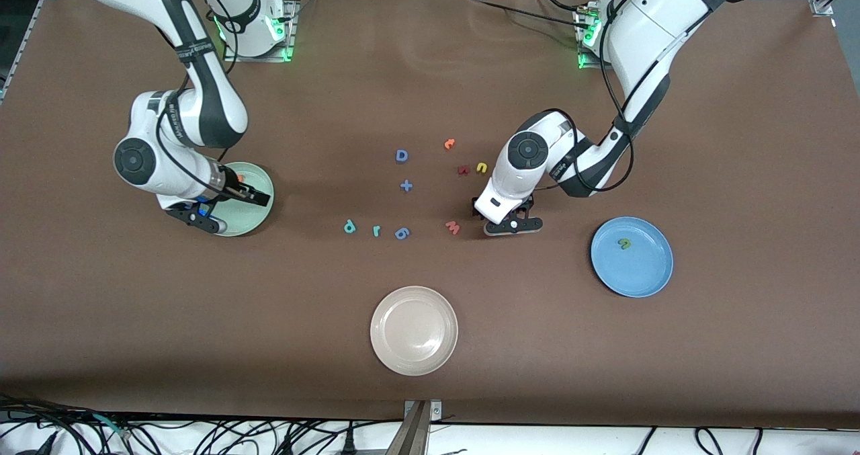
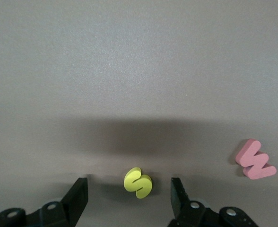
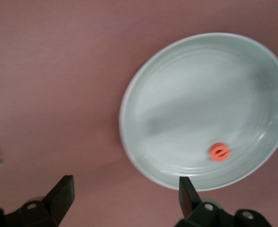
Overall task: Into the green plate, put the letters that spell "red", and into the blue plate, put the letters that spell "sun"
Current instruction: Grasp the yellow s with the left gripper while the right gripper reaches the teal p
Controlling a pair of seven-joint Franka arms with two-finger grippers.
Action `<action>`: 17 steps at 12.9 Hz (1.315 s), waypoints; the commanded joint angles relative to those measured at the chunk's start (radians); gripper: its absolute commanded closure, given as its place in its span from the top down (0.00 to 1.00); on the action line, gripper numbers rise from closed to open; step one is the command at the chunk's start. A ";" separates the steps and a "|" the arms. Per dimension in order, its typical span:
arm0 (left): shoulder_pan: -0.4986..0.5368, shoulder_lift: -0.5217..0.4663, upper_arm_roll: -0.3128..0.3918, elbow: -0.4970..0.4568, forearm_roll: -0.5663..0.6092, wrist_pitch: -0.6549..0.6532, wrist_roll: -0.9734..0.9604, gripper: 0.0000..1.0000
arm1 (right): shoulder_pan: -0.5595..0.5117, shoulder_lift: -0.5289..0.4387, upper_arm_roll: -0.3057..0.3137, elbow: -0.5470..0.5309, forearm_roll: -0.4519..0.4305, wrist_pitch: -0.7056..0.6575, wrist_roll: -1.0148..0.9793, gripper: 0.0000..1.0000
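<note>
Left end effector [image 2: 129, 196] low over surface, fingers apart astride yellow "s" [image 2: 138, 182], not yet clamped; right end effector [image 3: 125, 198] agape over green plate [image 3: 143, 85], holding nothing.

"s": foam, v. light, squashy, matte, so pinch gently across its flat sides. Orange "e" [image 3: 220, 152] lies in the smooth, rimmed green plate; a dark green letter [image 1: 624, 243] in blue plate [image 1: 655, 277]. Pink "w" [image 2: 256, 159] near the "s".

Beige-white plate [image 1: 414, 331] at table's 6 o'clock, upright. Blue "D" [image 1: 402, 156] near centre, blue plus [image 1: 406, 186] just at its 6 o'clock. Pink "w" [image 1: 453, 227], dark red letter [image 1: 463, 170] (shape unclear), orange hooked letter [image 1: 449, 144] at 12 o'clock of it.
</note>
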State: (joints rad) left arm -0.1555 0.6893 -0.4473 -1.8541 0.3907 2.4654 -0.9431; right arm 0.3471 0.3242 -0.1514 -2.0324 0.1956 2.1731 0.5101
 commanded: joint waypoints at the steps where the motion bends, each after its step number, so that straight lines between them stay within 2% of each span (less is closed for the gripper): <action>1: -0.007 0.012 0.005 0.009 0.033 0.007 -0.031 0.70 | 0.009 0.055 0.053 0.108 0.015 -0.021 0.147 0.98; 3: -0.016 0.016 0.007 0.010 0.033 0.009 -0.043 0.53 | 0.015 0.113 0.082 0.184 0.015 -0.009 0.223 0.98; 7: -0.016 0.018 0.007 0.019 0.033 0.009 -0.045 0.13 | 0.088 0.254 0.082 0.336 0.007 0.020 0.428 0.98; 12: 0.001 0.009 0.009 0.056 0.024 -0.014 -0.037 0.00 | 0.150 0.341 0.082 0.363 0.013 0.115 0.577 0.98; 14: 0.055 -0.005 0.001 0.116 0.014 -0.138 -0.008 0.00 | 0.158 0.361 0.082 0.363 0.016 0.152 0.623 0.98; 17: 0.131 -0.010 0.001 0.225 -0.068 -0.339 0.152 0.00 | 0.161 0.392 0.090 0.365 0.016 0.169 0.662 0.97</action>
State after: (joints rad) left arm -0.0781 0.6940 -0.4375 -1.6881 0.3729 2.2353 -0.8971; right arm 0.4997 0.6841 -0.0645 -1.6978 0.1957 2.3378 1.1442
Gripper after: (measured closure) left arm 0.727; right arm 0.022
